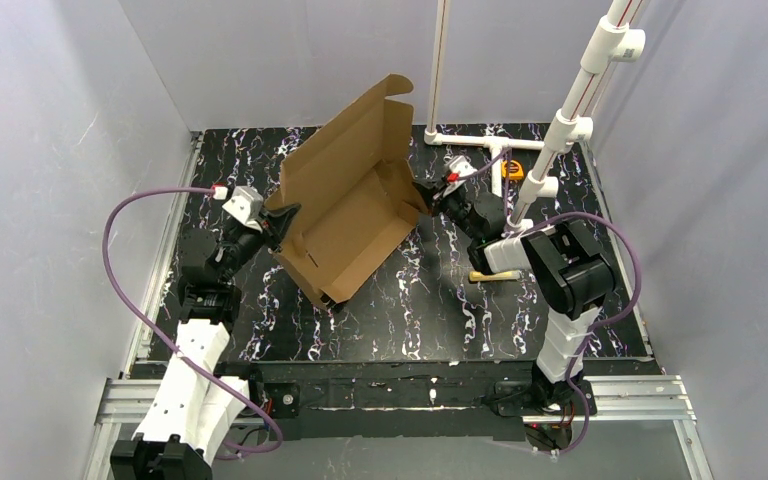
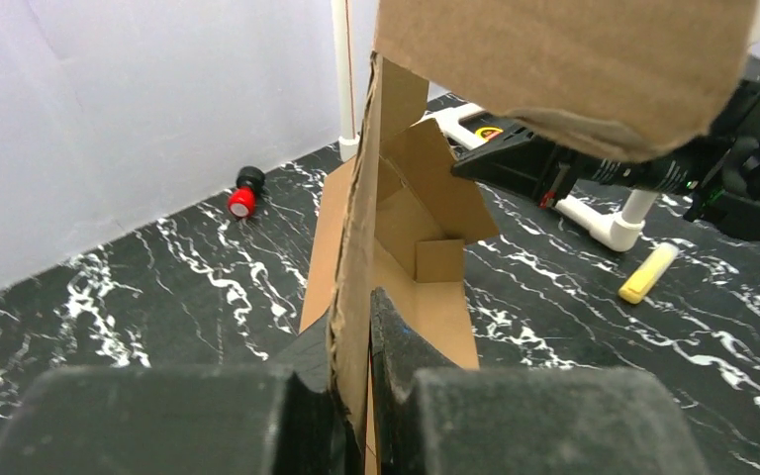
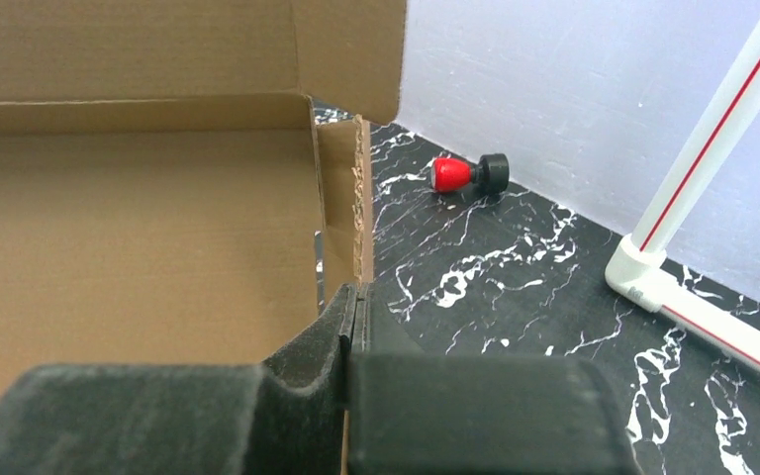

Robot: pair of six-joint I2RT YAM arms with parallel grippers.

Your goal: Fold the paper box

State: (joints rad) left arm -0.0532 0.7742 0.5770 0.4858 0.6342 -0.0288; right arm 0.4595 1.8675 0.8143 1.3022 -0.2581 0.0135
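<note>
The paper box (image 1: 350, 215) is brown corrugated cardboard, half formed, and sits in the middle of the black marbled table with its big lid flap standing up at the back. My left gripper (image 1: 282, 218) is shut on the box's left wall. In the left wrist view the wall's edge (image 2: 354, 257) runs up between the gripper's (image 2: 356, 312) fingers. My right gripper (image 1: 430, 198) is shut on the box's right side. In the right wrist view the gripper (image 3: 356, 292) pinches the thin side flap (image 3: 344, 188), with the box's inside (image 3: 139, 237) to the left.
A white PVC pipe frame (image 1: 480, 140) stands at the back right, with a yellow-orange tape measure (image 1: 512, 168) beside it. A yellow marker (image 1: 490, 275) lies right of the box. A red-capped black object (image 3: 467, 173) lies near the back wall. Grey walls enclose the table.
</note>
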